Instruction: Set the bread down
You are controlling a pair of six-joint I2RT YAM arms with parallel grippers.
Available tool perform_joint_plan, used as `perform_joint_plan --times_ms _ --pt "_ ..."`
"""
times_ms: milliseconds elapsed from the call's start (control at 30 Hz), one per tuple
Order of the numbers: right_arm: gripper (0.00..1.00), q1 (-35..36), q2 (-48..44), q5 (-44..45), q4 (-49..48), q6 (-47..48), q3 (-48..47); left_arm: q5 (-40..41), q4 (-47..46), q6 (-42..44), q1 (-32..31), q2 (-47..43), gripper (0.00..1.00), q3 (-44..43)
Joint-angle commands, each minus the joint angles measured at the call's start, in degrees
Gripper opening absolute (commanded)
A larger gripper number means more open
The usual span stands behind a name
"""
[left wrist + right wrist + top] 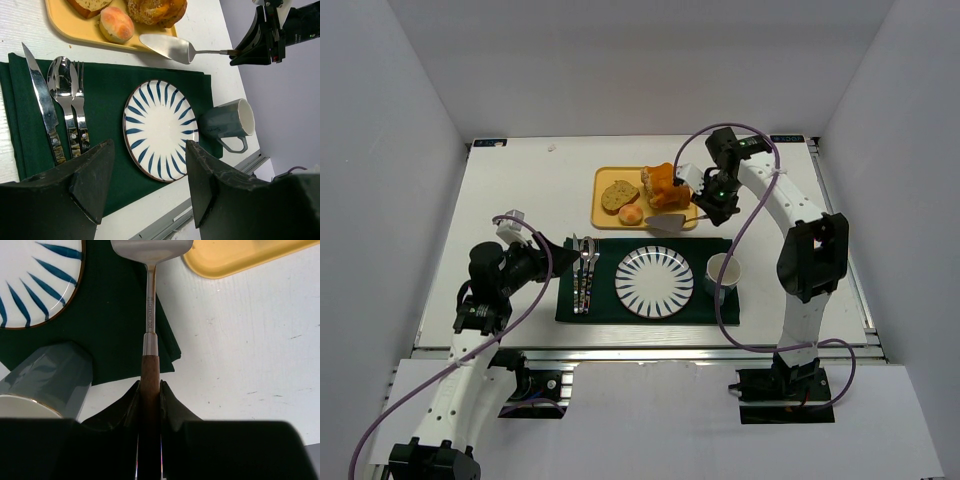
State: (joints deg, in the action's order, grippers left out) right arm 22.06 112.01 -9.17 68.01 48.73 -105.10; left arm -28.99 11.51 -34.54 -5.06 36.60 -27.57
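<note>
1. Resting on the yellow tray (605, 180), near its front rim, the bread (116, 23) is a small, smooth dome, pale tan with an orange blush.
2. Two rougher pieces share the tray with it: a flat brown seeded slice (618, 194) and a chunky, orange-crusted loaf piece (660, 184).
3. The right gripper (150, 390) clamps its dark fingers on the brown wooden handle of a spatula (167, 47).
4. The spatula's slim steel neck runs out to a flat, shiny, trowel-shaped blade.
5. That blade lies over the tray's front rim, its tip just beside the bun; whether they touch I cannot tell.
6. The left gripper (150, 150) holds nothing, its black jaws spread wide above the left edge of the dark green cloth mat (110, 85).
7. A round white plate (160, 130) with blue radiating strokes and a thin brown rim sits on the mat.
8. A grey glazed mug (227, 120) with a pale interior stands just beside the plate.
9. A polished knife (42, 105), spoon (60, 85) and fork (79, 115) lie side by side on the mat's other end.
</note>
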Motion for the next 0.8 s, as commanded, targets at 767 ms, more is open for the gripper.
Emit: perform_joint_plan --times_ms 767 --pt "0.0 1.05 7.08 1.7 -5.52 -2.68 -4.4 -0.27 0.53 1.41 -0.21 0.4 0.68 -2.57"
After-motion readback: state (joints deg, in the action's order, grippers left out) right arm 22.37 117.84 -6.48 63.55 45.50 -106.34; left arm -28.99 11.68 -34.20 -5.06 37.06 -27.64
